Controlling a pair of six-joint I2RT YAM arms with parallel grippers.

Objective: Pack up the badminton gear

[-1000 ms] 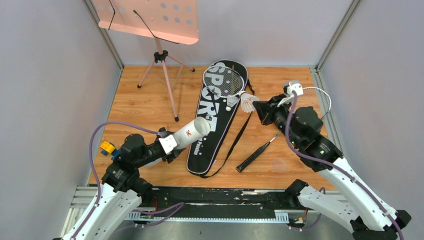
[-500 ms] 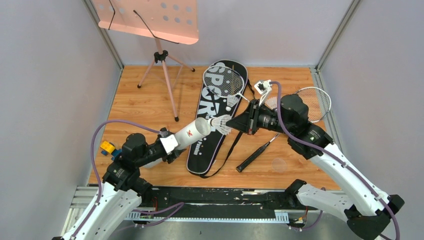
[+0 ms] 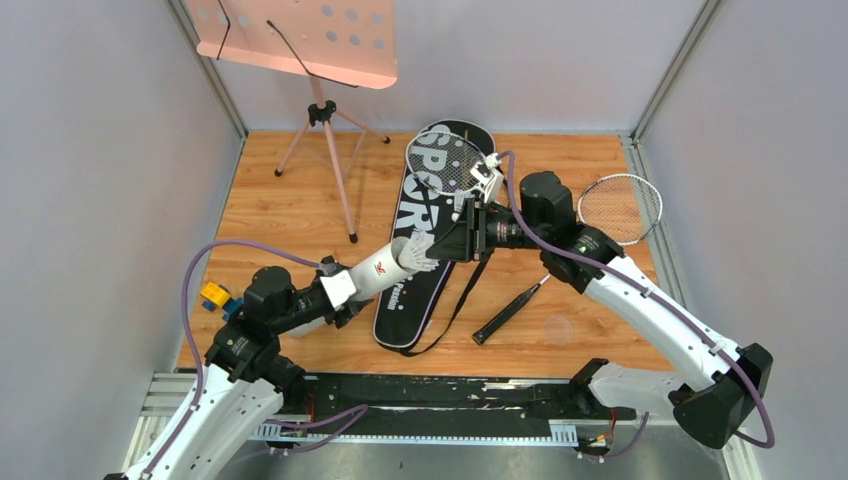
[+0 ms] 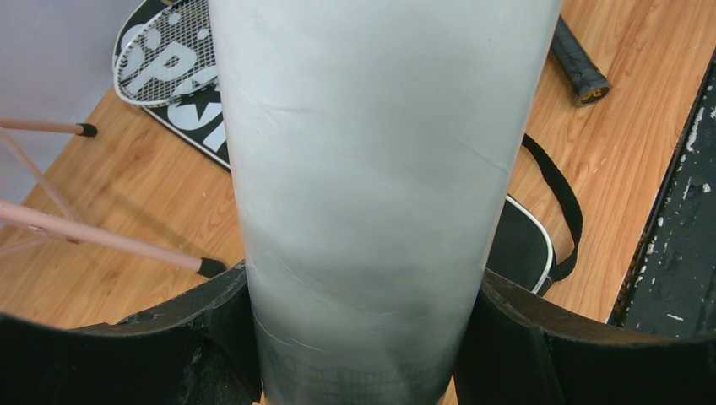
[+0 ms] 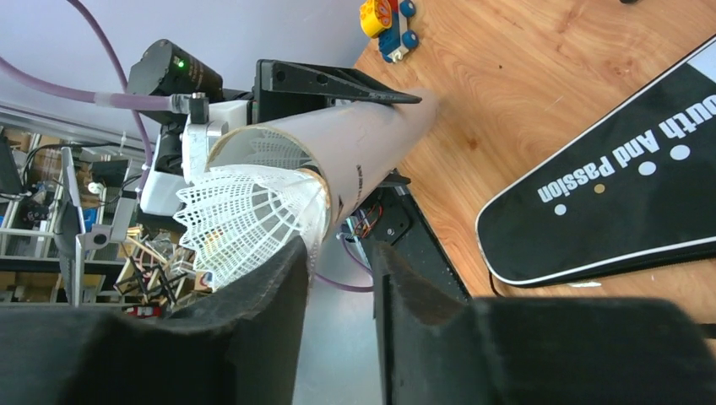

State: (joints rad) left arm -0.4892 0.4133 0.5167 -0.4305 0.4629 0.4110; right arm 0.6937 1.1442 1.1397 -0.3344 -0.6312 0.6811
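1. The long white tube [image 3: 383,268] is held tilted above the tabletop [image 3: 290,210], with its open mouth toward my right arm and over the lower half of the black bag [image 3: 398,312]. There is a small red logo [image 3: 380,267] on its side, too small to read.
2. In the tube, a white shuttlecock [image 5: 253,211] sits in the mouth, narrow end in, with its mesh skirt flaring out. More white mesh shows deeper inside; I cannot tell what it is.
3. The left fingers [image 4: 190,337] are pressed against both sides of the tube around its middle.
4. The right fingers [image 5: 245,329] are parted a little and nothing is between them. One tip touches the lower edge of the skirt.
5. The bag lies flat on the tabletop. Its big white letters read SPOR, and the rest is covered. Small print near the foot reads "…outh And Passion". The strap [image 3: 470,285] trails to the right.
6. The first racket [image 3: 448,162] has its head on the top of the bag. The second racket [image 3: 620,208] has its head on the tabletop at far right.
7. The pink music stand [image 3: 300,40] is at far left. The yellow and blue toy [image 3: 213,296] is at the left edge.
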